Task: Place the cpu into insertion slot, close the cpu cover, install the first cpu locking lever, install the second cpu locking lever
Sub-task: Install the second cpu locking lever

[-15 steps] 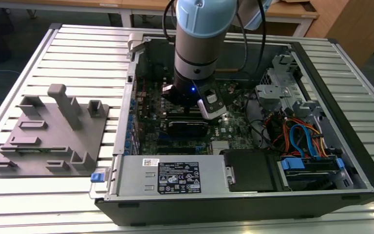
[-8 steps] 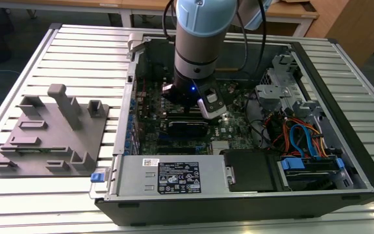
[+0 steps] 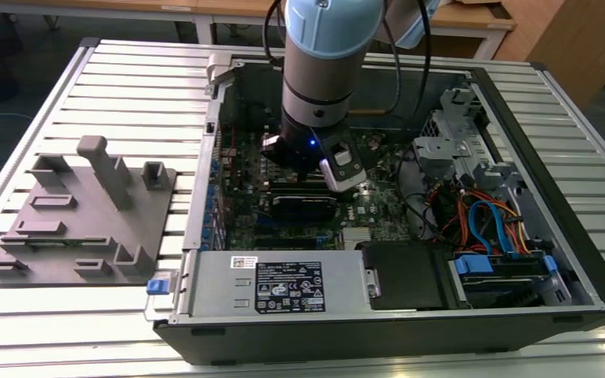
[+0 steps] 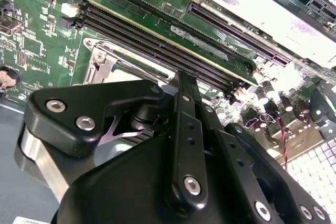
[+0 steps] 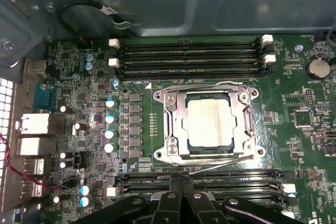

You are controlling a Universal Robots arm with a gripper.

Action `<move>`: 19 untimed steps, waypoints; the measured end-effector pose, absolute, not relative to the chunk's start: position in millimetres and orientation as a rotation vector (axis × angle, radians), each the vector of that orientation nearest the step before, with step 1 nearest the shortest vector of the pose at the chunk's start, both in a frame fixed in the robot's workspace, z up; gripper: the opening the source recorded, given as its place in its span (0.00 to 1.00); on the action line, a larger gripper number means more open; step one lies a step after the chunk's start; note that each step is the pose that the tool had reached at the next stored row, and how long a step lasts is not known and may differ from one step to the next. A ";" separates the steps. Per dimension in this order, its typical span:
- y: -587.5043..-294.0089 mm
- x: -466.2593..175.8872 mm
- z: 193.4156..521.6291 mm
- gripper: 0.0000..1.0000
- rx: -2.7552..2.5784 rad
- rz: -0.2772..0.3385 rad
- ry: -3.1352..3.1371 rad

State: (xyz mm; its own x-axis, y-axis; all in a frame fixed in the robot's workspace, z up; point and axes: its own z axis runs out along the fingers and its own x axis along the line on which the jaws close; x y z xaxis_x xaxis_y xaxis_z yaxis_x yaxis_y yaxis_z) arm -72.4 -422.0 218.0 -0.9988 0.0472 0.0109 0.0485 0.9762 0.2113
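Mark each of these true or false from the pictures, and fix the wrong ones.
1. The chip lies in the socket on the green board. True.
2. The metal cover frame stands upright, away from the socket. False: in the first wrist view it lies flat around the chip.
3. The computer case lies on its side, open at the top. True.
4. The arm hangs over the grey holder block. False: in the exterior view it reaches down into the case, over the board.
5. Long dark memory slots run along two opposite sides of the socket. True.
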 end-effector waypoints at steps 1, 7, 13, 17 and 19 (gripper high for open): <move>-421.9 -72.4 217.8 0.11 -0.076 -0.339 -3.117; -421.8 -72.7 213.3 0.11 -0.076 -0.372 -3.112; -422.1 -74.4 209.9 0.11 -0.076 -0.375 -3.111; -422.0 -75.8 206.4 0.11 -0.076 -0.378 -3.109; -422.1 -76.9 205.0 0.11 -0.077 -0.380 -3.107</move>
